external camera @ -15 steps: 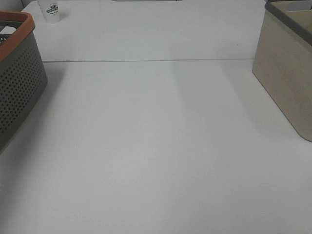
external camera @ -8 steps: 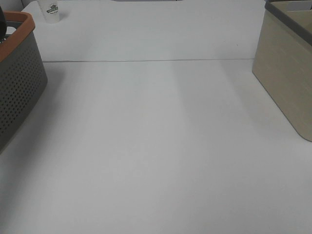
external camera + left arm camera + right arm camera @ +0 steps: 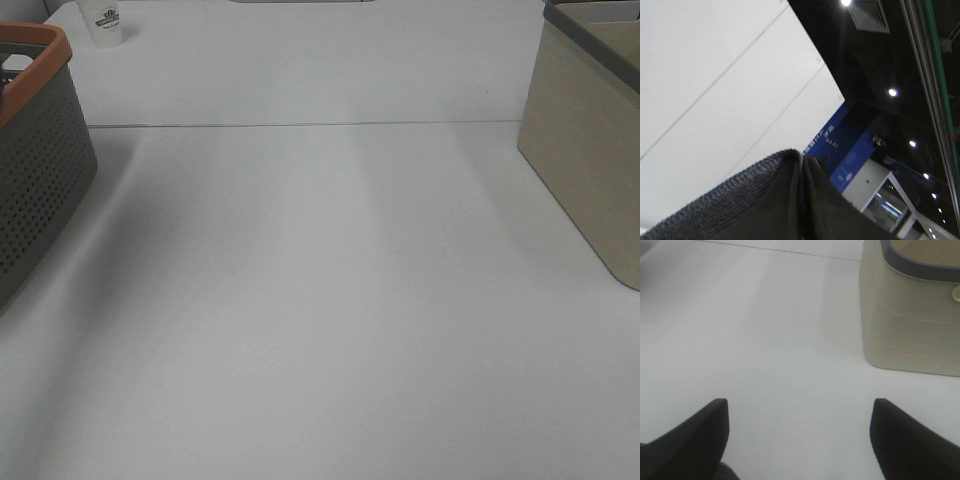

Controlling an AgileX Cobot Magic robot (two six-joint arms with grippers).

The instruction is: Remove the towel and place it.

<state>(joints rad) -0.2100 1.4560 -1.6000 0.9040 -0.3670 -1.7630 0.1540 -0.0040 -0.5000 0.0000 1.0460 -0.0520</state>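
The towel [image 3: 755, 200] fills the bottom of the left wrist view as a dark, near-black terry cloth. It is pinched into a crease where my left gripper [image 3: 801, 172] closes, and it covers the fingers. That camera looks up at a white wall and a dark ceiling. My right gripper [image 3: 800, 440] is open and empty, low over the bare white table [image 3: 780, 340]. Neither gripper nor the towel shows in the exterior high view.
A grey perforated basket [image 3: 40, 170] with an orange rim stands at the left edge. A beige bin [image 3: 585, 150] with a dark rim stands at the right; it also shows in the right wrist view [image 3: 912, 320]. A white paper cup [image 3: 105, 22] stands at the back left.
Half a second ago a dark shape showed at the left edge above the basket rim; it is gone now. The shadow on the table beside the basket has grown.
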